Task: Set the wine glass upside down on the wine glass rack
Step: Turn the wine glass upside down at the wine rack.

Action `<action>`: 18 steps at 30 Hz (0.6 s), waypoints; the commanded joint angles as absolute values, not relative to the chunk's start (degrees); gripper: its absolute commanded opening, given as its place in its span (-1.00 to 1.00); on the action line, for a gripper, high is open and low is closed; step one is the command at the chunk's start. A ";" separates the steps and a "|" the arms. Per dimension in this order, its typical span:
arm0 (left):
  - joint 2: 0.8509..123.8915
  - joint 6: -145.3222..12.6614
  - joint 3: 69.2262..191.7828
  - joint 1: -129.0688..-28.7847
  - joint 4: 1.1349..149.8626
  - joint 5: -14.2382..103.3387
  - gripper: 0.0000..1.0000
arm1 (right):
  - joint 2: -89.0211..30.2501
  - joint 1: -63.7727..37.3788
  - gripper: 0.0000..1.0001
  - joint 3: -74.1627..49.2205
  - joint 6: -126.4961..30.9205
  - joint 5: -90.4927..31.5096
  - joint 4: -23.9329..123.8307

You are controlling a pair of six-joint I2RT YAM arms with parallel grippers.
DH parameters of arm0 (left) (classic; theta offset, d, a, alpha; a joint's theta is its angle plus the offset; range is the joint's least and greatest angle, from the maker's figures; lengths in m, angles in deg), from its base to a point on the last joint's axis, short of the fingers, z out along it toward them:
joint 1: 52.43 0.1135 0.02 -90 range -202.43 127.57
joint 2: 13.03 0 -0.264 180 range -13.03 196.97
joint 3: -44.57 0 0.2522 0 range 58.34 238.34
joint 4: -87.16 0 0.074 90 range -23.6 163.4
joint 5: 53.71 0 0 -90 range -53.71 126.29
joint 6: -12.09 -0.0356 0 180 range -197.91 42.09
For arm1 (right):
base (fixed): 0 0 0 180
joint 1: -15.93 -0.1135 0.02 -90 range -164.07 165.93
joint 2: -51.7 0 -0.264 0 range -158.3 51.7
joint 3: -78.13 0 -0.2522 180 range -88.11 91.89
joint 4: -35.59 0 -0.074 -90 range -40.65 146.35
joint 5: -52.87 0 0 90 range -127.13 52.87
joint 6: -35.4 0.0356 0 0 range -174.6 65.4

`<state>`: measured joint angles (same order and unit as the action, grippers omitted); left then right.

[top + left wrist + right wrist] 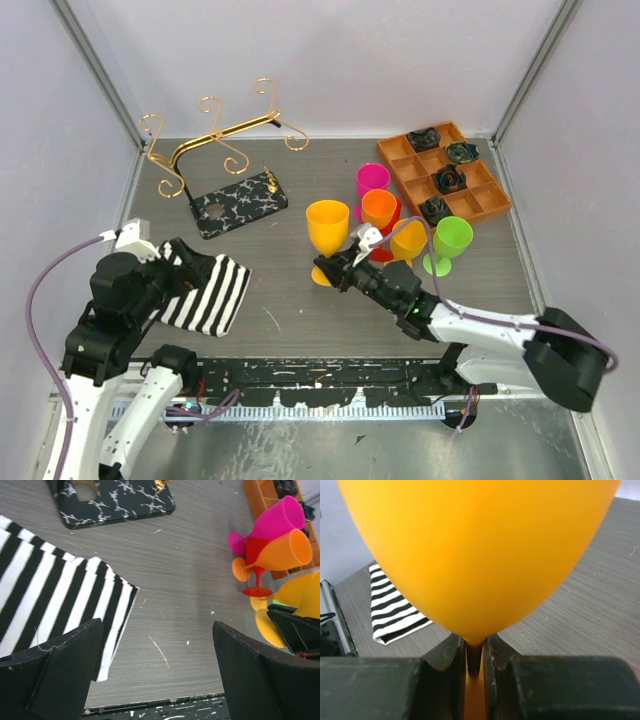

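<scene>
Wine glass (480, 555) stem clamped in right gripper (475, 657) — bowl upright

Overhead view looking down, wrist views low, close, sharing striped cloth (55, 595)

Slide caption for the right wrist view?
Right end effector clamps the yellow wine glass by its stem, striped cloth behind.

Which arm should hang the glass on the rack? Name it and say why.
The left arm: the rack is on its side, and it is about to take the yellow glass from the right gripper. The left arm has open, empty jaws over the striped cloth.
</scene>
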<state>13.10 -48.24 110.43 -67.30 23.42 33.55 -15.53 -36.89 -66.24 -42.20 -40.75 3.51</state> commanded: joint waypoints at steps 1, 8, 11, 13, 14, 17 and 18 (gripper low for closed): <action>15.25 -45.26 107.78 -67.10 28.83 43.61 0.96 | -5.24 -37.16 -0.99 -64.34 -42.24 -40.42 14.82; 19.45 -37.93 103.00 -78.58 41.00 40.34 1.00 | 5.41 -37.16 -0.99 -60.25 -42.91 -45.47 30.97; 24.66 -35.82 103.25 -91.83 45.56 30.42 0.98 | 7.69 -37.18 -0.99 -59.03 -42.97 -47.04 33.91; 28.50 -35.33 104.46 -100.92 48.15 22.60 0.96 | 8.80 -37.16 -0.99 -58.12 -43.24 -48.32 35.27; 30.28 -35.18 105.60 -104.87 49.33 19.18 0.96 | 9.44 -37.16 -0.99 -57.72 -43.33 -48.96 35.65; 33.42 -34.01 106.19 -111.51 54.67 13.90 0.96 | 11.47 -37.16 -0.99 -57.47 -42.91 -53.04 35.40; 33.59 -33.20 105.58 -112.45 57.57 13.95 0.96 | 12.19 -37.16 -0.99 -57.68 -42.73 -54.00 34.56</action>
